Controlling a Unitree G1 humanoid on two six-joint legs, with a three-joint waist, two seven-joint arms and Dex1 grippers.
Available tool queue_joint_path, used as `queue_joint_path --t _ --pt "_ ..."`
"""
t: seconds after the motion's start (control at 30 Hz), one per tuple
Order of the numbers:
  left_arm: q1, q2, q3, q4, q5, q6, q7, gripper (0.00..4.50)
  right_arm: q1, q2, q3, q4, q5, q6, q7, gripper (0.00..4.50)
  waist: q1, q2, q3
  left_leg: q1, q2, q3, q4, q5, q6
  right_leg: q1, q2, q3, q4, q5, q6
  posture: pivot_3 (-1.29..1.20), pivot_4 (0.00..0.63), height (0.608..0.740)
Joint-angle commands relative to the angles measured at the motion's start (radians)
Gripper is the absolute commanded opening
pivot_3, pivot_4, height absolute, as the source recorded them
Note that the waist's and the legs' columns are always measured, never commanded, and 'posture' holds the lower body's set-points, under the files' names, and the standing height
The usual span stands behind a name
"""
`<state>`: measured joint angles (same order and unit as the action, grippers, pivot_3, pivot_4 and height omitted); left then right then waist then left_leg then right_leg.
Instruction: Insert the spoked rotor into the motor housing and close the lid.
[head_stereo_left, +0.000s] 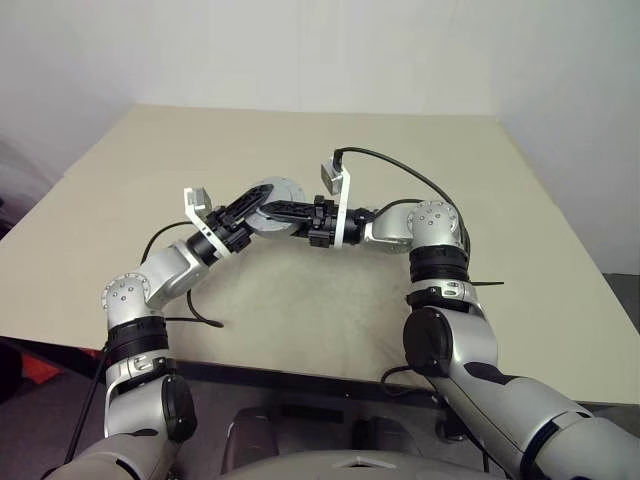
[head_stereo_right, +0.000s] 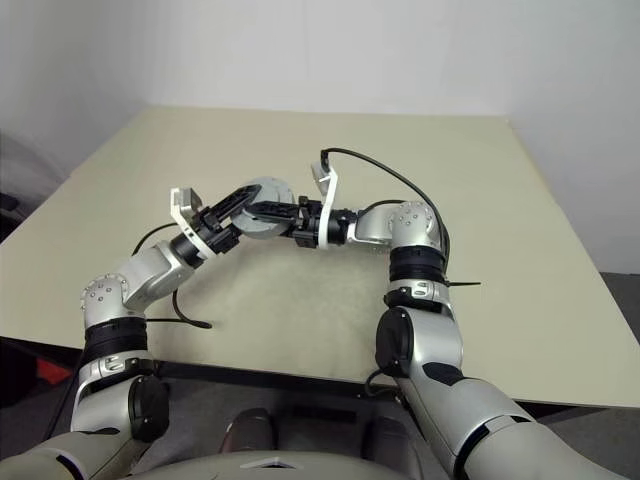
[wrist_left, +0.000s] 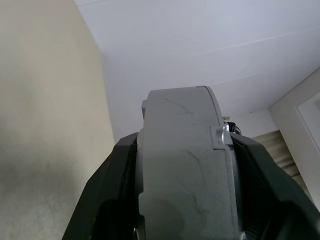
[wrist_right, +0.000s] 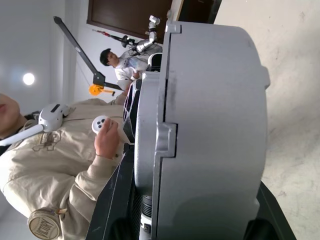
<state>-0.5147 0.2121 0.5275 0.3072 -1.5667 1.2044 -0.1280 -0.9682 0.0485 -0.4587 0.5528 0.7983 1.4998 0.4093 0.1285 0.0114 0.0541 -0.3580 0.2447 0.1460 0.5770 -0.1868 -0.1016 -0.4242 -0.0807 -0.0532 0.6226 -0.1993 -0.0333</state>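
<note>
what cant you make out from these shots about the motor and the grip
- Inside of the motor housing: head views show its grey outside; the left gripper and right gripper cover it, so the rotor cannot be checked.
- Lid seating: wrist views give only the side wall.
- Lower housing edge: cut off in both wrist views.

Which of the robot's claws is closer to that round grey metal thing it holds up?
Neither: both grip the motor housing. The left claw clamps it from the left, the right claw from the right.

Nothing legible from where I stand. The person's beige sweatshirt (wrist_right: 45, 145) at the left of the right wrist view carries dark lettering, too small to make out.
</note>
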Motion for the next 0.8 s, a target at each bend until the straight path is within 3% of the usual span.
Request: queue_joint_path --t 0.03,0.33,0.57,0.8 --pt "-0.002 0.036 0.019 -0.043 -0.013 -0.039 0.000 2.17 -0.009 -0.015 0.009 -0.028 0.000 -0.028 -0.009 2.04 0.000 0.000 0.000 0.000 0.000 0.000 0.000 0.000 0.000 0.000 0.000 0.000 0.000 0.000 0.000 0.00 0.000 0.740" --pt "0.003 0.035 -0.001 -0.046 -0.004 -0.055 -0.004 2.17 -0.005 -0.027 0.050 -0.017 -0.025 -0.070 -0.004 2.04 0.000 0.000 0.000 0.001 0.000 0.000 0.001 0.000 0.000 0.000 0.000 0.000 0.001 0.000 0.000 0.00 0.000 0.740" --pt "0.011 0.039 -0.010 -0.054 -0.005 -0.064 -0.003 2.17 0.018 -0.034 0.119 -0.055 -0.052 -0.133 0.009 4.23 0.000 -0.001 0.000 0.003 0.000 0.000 0.001 0.000 0.000 0.002 0.000 0.000 0.000 0.000 0.000 0.00 0.000 0.740" --pt "0.029 0.047 -0.003 -0.076 0.032 -0.111 -0.005 2.17 0.016 -0.036 0.124 0.022 -0.130 -0.304 -0.067 4.23 -0.002 -0.001 0.000 0.005 0.000 0.000 0.001 0.000 0.000 0.003 0.000 0.000 0.001 0.000 0.000 0.00 0.000 0.740"
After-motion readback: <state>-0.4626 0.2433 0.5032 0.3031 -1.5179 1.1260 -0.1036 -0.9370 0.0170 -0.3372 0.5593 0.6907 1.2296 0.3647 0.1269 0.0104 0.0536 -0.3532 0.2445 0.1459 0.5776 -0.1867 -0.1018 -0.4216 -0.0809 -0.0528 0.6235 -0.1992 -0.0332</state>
